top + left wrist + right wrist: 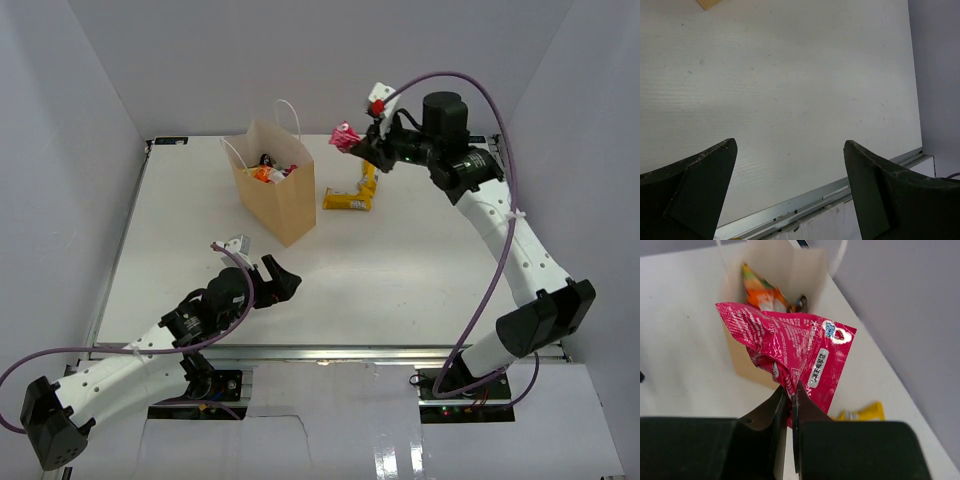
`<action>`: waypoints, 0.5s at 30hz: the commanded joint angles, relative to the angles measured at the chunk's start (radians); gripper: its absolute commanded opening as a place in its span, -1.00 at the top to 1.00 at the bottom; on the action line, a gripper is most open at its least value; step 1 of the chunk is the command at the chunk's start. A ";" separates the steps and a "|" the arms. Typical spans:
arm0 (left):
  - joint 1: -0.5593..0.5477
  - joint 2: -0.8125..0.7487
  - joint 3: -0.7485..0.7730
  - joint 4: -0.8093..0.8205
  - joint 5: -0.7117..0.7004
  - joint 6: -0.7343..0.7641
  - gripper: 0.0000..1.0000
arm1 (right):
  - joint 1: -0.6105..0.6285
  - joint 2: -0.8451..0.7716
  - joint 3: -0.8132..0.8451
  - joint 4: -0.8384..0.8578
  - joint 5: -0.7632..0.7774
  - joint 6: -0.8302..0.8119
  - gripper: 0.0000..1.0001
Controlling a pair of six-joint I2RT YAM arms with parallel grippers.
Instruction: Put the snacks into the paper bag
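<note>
The left gripper (pixel 790 145) is looking down at a white table (pixel 790 75). Its two dark fingers (pixel 695 185) are poking up from the bottom of the view, one on each side. They are standing far apart, and only bare table is showing between them. The finger edges are looking a bit scuffed. A tiny tan corner of the paper bag (pixel 710 3) is peeking in at the top left, well apart from the fingers. A shiny metal strip (pixel 805 202) is running along the table's edge near the bottom. A grey wall (pixel 937 65) is standing at the right side.
</note>
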 commanded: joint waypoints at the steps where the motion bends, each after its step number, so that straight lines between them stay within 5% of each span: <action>1: 0.000 -0.011 0.015 0.015 0.014 -0.004 -0.96 | 0.146 0.082 0.198 0.071 0.046 0.030 0.85; 9: 0.000 -0.011 0.010 0.014 0.046 -0.025 -0.96 | 0.285 0.378 0.461 0.210 0.333 0.142 0.85; 15: 0.000 0.003 0.004 0.015 0.069 -0.047 -0.96 | 0.306 0.467 0.478 0.243 0.350 0.134 0.75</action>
